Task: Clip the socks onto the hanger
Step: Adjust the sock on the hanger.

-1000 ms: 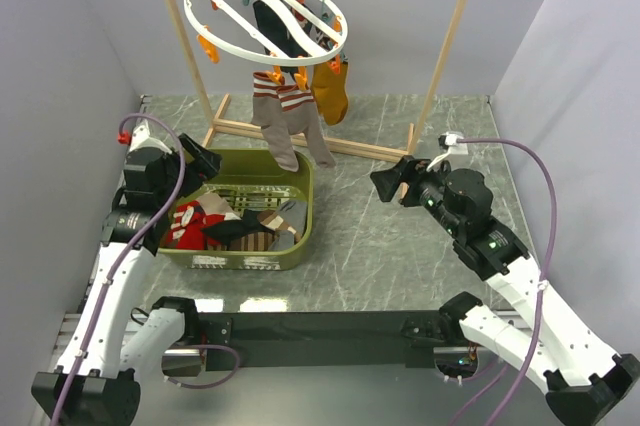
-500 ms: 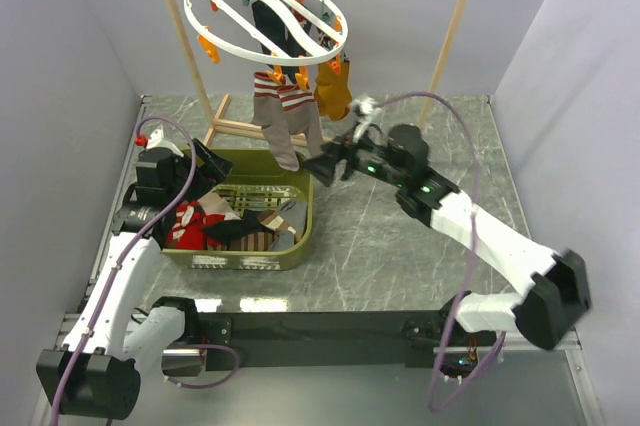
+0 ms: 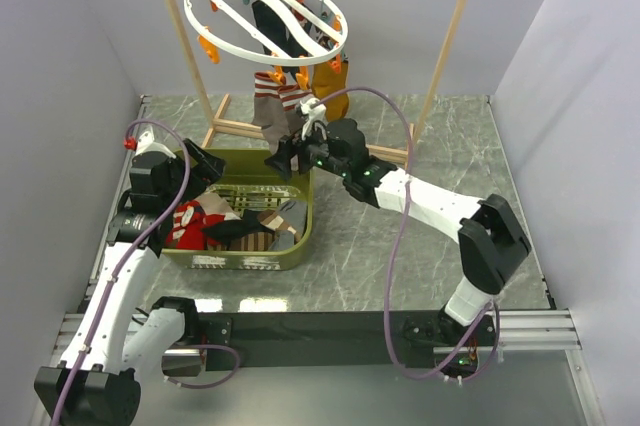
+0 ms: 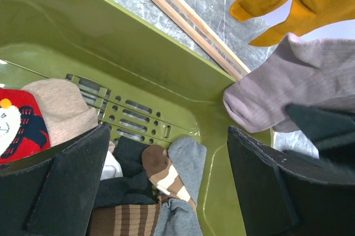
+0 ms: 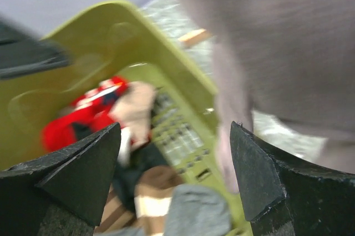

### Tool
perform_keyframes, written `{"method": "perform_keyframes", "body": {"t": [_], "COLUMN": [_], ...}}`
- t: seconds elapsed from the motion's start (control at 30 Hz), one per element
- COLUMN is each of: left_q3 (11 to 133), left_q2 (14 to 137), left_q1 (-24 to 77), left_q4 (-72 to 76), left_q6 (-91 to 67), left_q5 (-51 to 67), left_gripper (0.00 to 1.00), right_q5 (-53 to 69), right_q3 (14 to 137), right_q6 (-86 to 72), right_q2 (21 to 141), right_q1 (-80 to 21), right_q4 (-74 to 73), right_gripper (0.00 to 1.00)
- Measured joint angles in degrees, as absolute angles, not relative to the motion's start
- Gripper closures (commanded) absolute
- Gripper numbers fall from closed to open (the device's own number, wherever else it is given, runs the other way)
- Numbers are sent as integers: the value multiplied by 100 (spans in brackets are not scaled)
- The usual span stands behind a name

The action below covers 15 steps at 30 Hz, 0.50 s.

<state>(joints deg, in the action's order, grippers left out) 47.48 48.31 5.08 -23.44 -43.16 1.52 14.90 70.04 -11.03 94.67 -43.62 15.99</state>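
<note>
1. While I watched the overhead feed, the taupe socks hung by their red-and-white striped cuffs from the orange clips of the white ring hanger. The hanger was hooked on the wooden rack, above and behind the green basket. I could not yet judge the clipping of this pair done.
2. What was left, as I read it, began with the right pincer, still moving in on the hanging pair. Other socks lay heaped inside the basket, but I could not tell that any of them belonged to this job.
3. The right pincer hovered over the basket's far right corner, level with the lower ends of the hanging pair. Its jaws were spread wide and gripped nothing. Its wrist feed was blurred: the taupe cloth hung just ahead of the fingers, nearest one of them. I could not tell whether the cloth brushed it.
4. The left pincer hovered over the basket's far left part, looking down into it. Its jaws were also wide open and empty. From there the socks' toes dangled over the basket's far rim, apart from that pincer's fingers.
5. The mustard socks hung just beside the taupe pair, beyond the basket's far right corner.
</note>
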Motion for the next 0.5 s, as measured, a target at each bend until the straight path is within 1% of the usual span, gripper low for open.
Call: {"method": "perform_keyframes", "body": {"t": [0.2, 0.3, 0.5], "left_q3": [4737, 4737, 4735], "left_q2": [4823, 4825, 4827], "left_q1": [506, 506, 499], "left_q4": [-2342, -2344, -2342], "left_q6": [-4313, -4309, -4270], "left_q5": [145, 141, 117], "left_gripper": [8, 8, 8], "right_q5": [456, 69, -196], "right_q3": [7760, 7929, 8160], "right_q6": [-932, -934, -1129], "right_q2": [10090, 10215, 10363], "right_q1": [-4340, -4289, -3994], "right_q4": [1468, 1507, 1610], "right_gripper": [12, 11, 12]}}
